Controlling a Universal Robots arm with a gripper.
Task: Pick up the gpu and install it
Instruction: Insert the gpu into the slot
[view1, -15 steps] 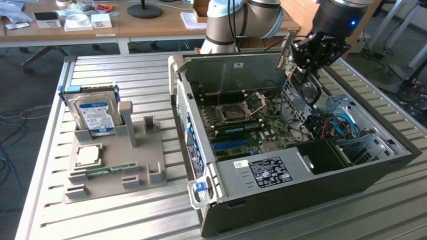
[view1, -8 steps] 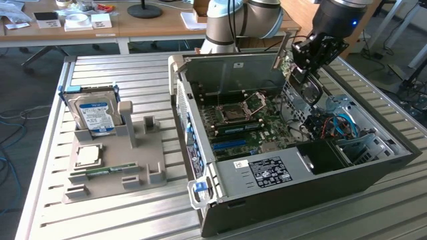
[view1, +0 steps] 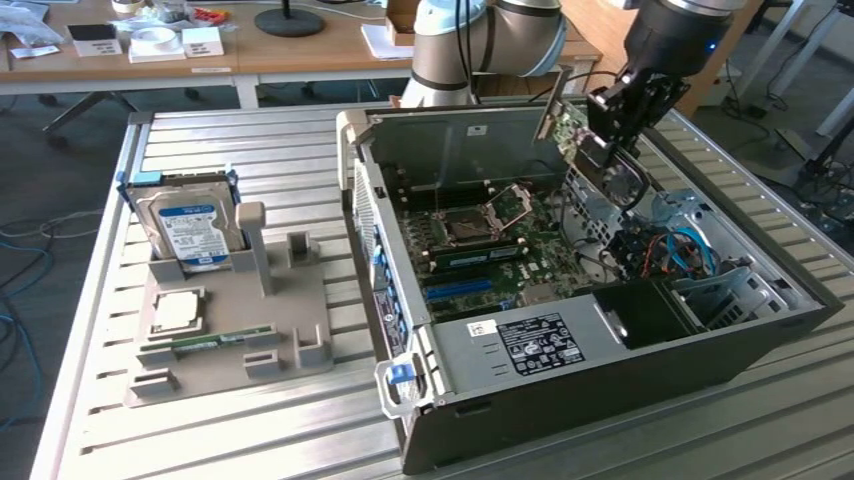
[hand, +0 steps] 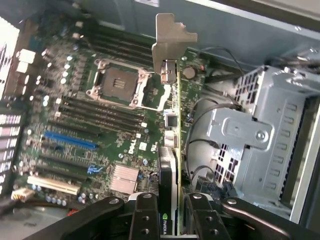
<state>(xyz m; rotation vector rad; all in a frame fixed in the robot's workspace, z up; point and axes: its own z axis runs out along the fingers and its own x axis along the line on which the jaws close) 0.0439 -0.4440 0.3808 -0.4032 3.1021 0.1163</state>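
Black hand clasps the Nvidia-marked gpu edge-on above the Dell-marked motherboard.

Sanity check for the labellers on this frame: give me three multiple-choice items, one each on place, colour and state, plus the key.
1. Where is the gpu?
A) in a grey holder
B) seated in a slot
C) held above the motherboard of the open computer case

2. What colour is the hard drive label?
A) blue
B) red
C) yellow

3. What is the gripper doing?
A) open and empty
B) shut on the gpu
C) shut on a cable

Key:
1 C, the gpu hangs clear of the motherboard in the wrist view.
2 A, the blue label shows in the exterior view.
3 B, the gripper clamps the gpu from both sides.
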